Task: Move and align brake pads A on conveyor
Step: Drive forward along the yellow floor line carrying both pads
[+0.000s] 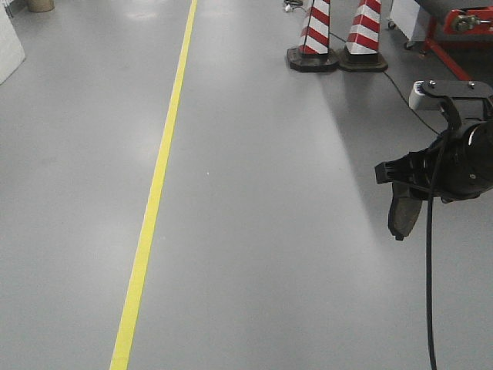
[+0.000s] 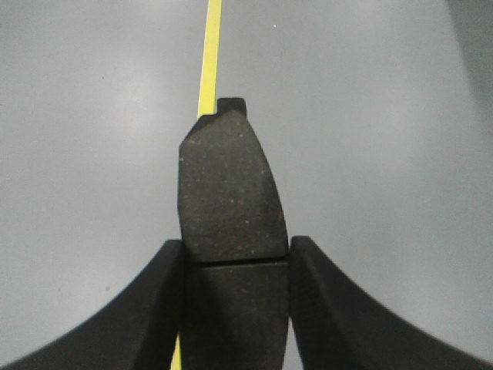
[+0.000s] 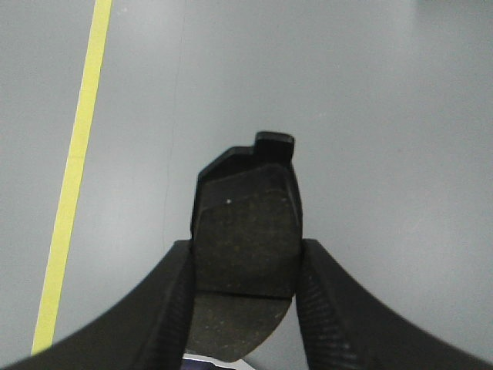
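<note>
Left pincer (image 2: 235, 245): we find its jaws closed to the width of a dark grey, speckled, curved oblong brake pad (image 2: 229, 189). It is clamped at the cross groove, with the tabbed end projecting beyond the tips. Behind the pad are plain grey floor (image 2: 92, 116) and a yellow painted line (image 2: 209, 54).

Right pincer (image 3: 245, 247): it is likewise clamped on a second dark grey brake pad (image 3: 245, 223), which projects forward of the tips.

No conveyor is in view. We advise a firm grip in transit, then lowering each pad flat with long edges parallel.
</note>
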